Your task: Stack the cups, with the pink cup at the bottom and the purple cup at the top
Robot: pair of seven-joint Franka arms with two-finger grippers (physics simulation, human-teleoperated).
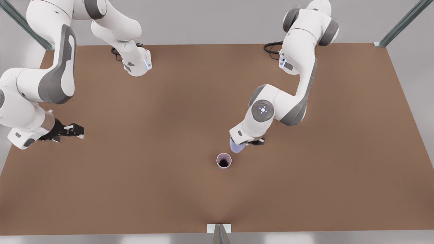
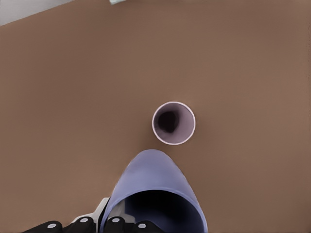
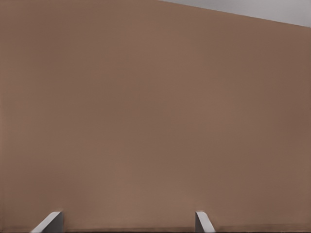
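Two hands: one carries a cup, the other waits with nothing between its fingers.
Left hand [image 1: 249, 143]: on the arm at the front view's right, clamped on the purple cup, a small plain tapered cup of matte bluish lavender with no handle [image 1: 237, 146]; dark fingers [image 2: 121, 224] grip the rim at its open end.
Purple cup [image 2: 154, 194]: held above the desk, tilted so its closed base points toward the pink cup; the left wrist view looks partly into its dark mouth.
Pink cup [image 1: 224, 160]: a small plain tapered cup of pale dusty mauve-pink, matte and handleless, standing upright on the desk with its mouth open upward, just beside the purple cup and toward the desk's near edge, a little right of the middle of that edge in the front view. In the left wrist view [image 2: 173, 123] its round rim sits just past the purple cup's base, apart from it.
Right hand [image 1: 73, 130]: on the arm at the front view's left, close to the desk's left edge, well apart from both cups; its two pale fingertips [image 3: 50, 222] stand wide apart over bare surface.
Desk [image 1: 142, 176]: flat brown top.
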